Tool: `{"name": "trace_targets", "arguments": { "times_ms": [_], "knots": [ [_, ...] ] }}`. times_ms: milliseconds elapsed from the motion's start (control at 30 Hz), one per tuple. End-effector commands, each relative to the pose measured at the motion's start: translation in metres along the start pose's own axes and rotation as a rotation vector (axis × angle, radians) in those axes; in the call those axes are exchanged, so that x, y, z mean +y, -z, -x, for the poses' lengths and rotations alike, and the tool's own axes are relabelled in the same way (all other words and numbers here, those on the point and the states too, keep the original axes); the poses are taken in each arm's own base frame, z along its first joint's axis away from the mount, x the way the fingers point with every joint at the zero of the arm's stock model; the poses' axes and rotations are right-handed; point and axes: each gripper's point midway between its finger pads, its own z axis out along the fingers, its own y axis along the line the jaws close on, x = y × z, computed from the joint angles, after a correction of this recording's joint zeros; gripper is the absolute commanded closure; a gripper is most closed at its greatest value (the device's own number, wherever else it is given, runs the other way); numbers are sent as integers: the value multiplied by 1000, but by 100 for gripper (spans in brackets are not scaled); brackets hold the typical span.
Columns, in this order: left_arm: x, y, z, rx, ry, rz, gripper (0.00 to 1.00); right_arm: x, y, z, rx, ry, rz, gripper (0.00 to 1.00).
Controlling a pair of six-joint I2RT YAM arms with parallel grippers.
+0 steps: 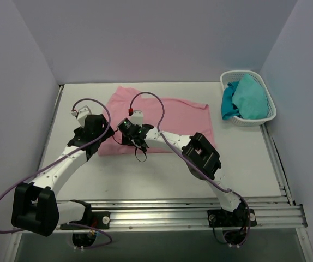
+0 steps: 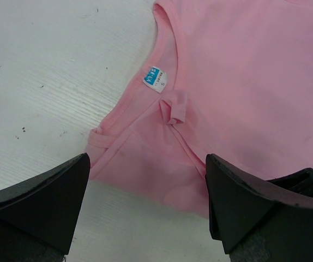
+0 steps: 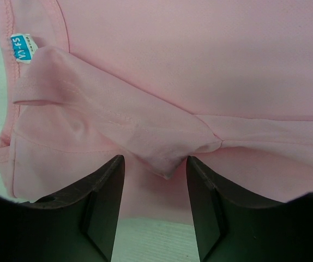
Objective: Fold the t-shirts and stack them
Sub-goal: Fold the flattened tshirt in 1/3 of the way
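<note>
Light pink t-shirt (image 1: pixel 173 115), rumpled near collar

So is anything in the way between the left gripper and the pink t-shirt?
Yes, the right gripper is partly in the way. The left gripper hangs open right over the pink t-shirt, near its blue neck label.

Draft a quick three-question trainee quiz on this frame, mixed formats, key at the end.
1. True or false: the left tool is shut on the pink t-shirt.
2. What lies in the white basket? A) teal cloth B) a folded pink shirt C) a black cable
3. Fill in: the fingers of the right tool stand either side of a raised ____ of pink cloth.
Key: 1 false, its jaws stand wide open above the shirt. 2 A. 3 fold.
</note>
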Motion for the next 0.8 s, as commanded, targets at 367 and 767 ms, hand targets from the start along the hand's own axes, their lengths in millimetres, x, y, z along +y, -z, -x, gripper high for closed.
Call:
{"name": "trace_targets", "arguments": {
  "times_ms": [367,767],
  "knots": [
    [-3,-2,6,-34,16,-4,4,1,-14,-1,17,-12,5,96],
    [0,-6,4,-34,8,8,4,-39,-33,52,-28,-101,-37,100]
  ]
}}
